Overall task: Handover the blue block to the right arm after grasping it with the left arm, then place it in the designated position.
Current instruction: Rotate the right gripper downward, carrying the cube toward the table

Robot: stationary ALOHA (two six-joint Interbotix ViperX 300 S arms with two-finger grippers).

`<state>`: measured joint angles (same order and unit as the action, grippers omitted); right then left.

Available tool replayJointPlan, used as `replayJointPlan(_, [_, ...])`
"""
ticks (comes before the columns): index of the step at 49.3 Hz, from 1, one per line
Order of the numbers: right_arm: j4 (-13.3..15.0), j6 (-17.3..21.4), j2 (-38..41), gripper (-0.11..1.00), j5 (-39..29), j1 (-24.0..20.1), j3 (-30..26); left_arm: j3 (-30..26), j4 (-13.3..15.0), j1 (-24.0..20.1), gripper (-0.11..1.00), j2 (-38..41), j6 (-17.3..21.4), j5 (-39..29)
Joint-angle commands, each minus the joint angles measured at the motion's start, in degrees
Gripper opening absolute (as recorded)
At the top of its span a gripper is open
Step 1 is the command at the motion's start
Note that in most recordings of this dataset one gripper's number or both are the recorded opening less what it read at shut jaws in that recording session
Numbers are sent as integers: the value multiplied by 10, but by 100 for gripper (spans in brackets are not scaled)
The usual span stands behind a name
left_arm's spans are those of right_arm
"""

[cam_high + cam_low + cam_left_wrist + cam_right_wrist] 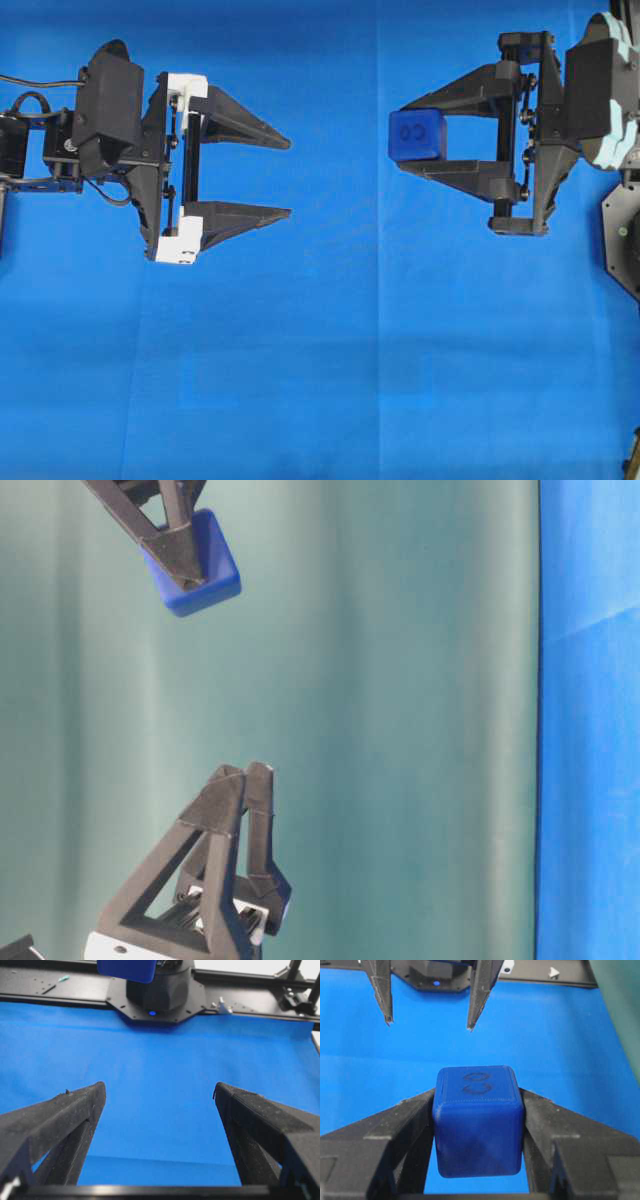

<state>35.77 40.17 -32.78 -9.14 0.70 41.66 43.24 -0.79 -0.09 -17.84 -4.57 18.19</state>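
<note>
Fingers [415,1115] of right gripper [404,135] clamp blue block [416,134]; left gripper [288,178] spread.

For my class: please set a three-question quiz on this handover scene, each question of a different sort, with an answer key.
1. True or false: the left gripper is holding the blue block.
2. Multiple choice: in the overhead view, the block sits A) on the blue cloth, B) between the tips of the right gripper, C) between the two arms, untouched.
3. Short answer: what is marked on the block face that shows in the right wrist view?

Key
1. False; its jaws stand wide open and empty.
2. B.
3. Two small ring shapes, one above the other.
</note>
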Motion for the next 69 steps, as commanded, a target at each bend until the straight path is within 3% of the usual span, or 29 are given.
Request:
replayJointPlan(1, [0,1,-4,40,2,-2,-10,-14,-1,2,93,-8,1,3])
replayJointPlan(55, [0,3,-4,40,-6,-2,-10,-13,0,2,93,-8,0,2])
replayJointPlan(69, [-4,6,-4,40,-52,-17,-9,-13,-1,2,93,-9,1,1])
